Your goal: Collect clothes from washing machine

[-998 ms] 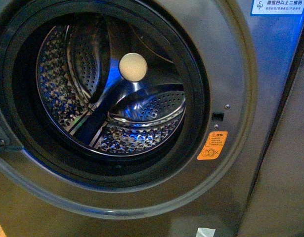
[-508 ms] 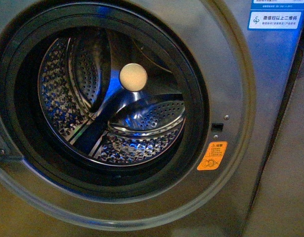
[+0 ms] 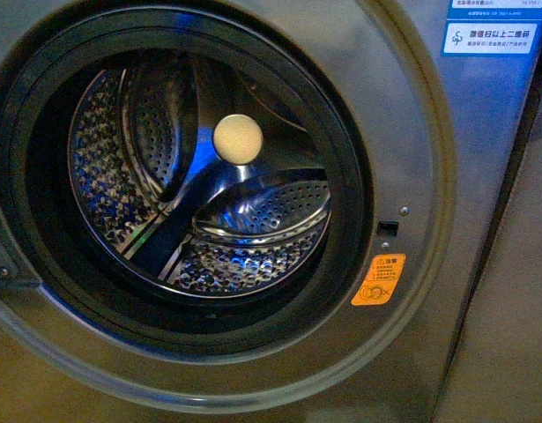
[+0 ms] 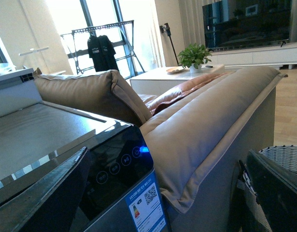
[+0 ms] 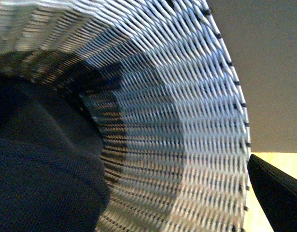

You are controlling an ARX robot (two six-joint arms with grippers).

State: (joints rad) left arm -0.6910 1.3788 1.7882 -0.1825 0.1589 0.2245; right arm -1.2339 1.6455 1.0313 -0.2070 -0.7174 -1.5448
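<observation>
Looking from the front view straight into the washing machine [image 3: 429, 132], its round opening ringed by a black door seal [image 3: 345, 132]. Noting the perforated steel drum [image 3: 121, 167] gleaming blue inside, with a cream disc [image 3: 238, 138] sitting at the centre of its back wall. Recording an orange sticker [image 3: 379, 279] on the grey front panel just beside the opening, and white labels [image 3: 491, 38] near the panel's upper corner. Finding the clothes [image 5: 37, 169], dark navy and limp, lying inside the woven basket [image 5: 177, 96] against its wall in the right wrist view. Seeing only one dark finger [image 5: 278, 193] of the right gripper [image 5: 153, 203] there; being unable to judge its jaws as parted, closed or clamped on the garment. Observing the left gripper [image 4: 165, 193] holding its dark fingers [image 4: 47, 193] wide apart, gripping nothing, with the machine's lit control panel [image 4: 121, 162] and a beige sofa [image 4: 206, 125] framed between them.
</observation>
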